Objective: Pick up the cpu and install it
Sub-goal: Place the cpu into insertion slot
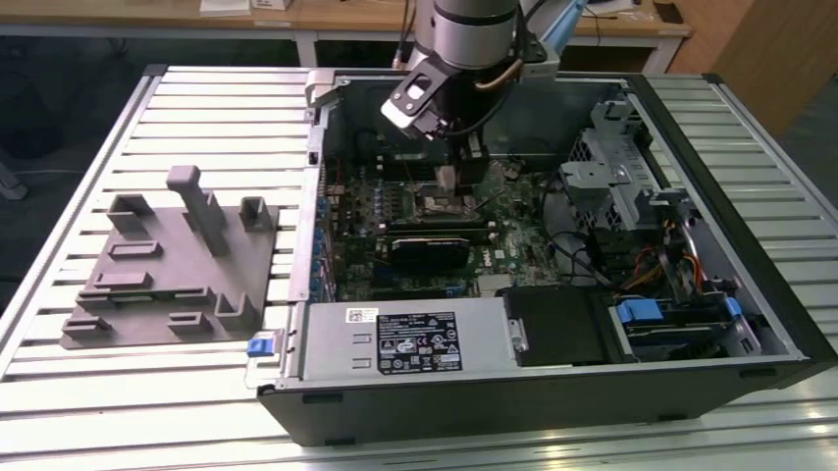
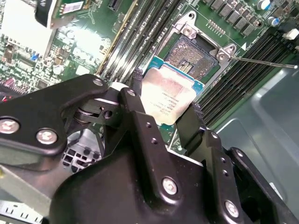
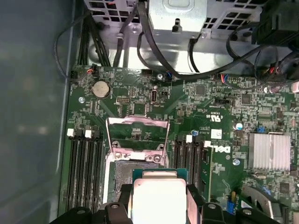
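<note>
Grey cylindrical arm (image 1: pixel 474 25) w/ brownish cable (image 1: pixel 496 82); matte blk hand (image 2: pixel 166 93), silver screws (image 2: pixel 169 185) along linkage fingers (image 2: pixel 142 116).

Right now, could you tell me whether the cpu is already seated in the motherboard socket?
No: in the second wrist view the fingers hold the cpu while the open socket lies bare.

a robotics lab or workshop: slatted metal bench (image 1: pixel 196 108), opened computer case (image 1: pixel 524 397), grey fixture (image 1: pixel 171 265), wooden desks (image 1: pixel 353 15) behind.
</note>
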Controlling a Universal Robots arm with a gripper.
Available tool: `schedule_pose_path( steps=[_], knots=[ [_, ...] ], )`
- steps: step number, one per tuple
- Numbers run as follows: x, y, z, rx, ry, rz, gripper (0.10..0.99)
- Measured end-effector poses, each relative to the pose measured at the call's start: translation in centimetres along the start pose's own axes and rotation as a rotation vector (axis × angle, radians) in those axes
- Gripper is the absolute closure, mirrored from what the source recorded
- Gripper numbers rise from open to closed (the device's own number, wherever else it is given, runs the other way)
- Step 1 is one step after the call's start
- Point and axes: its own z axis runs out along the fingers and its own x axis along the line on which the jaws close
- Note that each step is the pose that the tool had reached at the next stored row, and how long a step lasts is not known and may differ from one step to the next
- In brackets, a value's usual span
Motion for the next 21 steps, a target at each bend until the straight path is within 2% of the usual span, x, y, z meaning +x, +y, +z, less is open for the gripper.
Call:
schedule_pose_path(
  steps=[9,21],
  knots=[
    [0.40,-0.06,1.41,0.000,-0.0027,0.013,0.545],
    [0.43,-0.13,2.48,0.000,-0.0052,0.016,0.545]
  ],
)
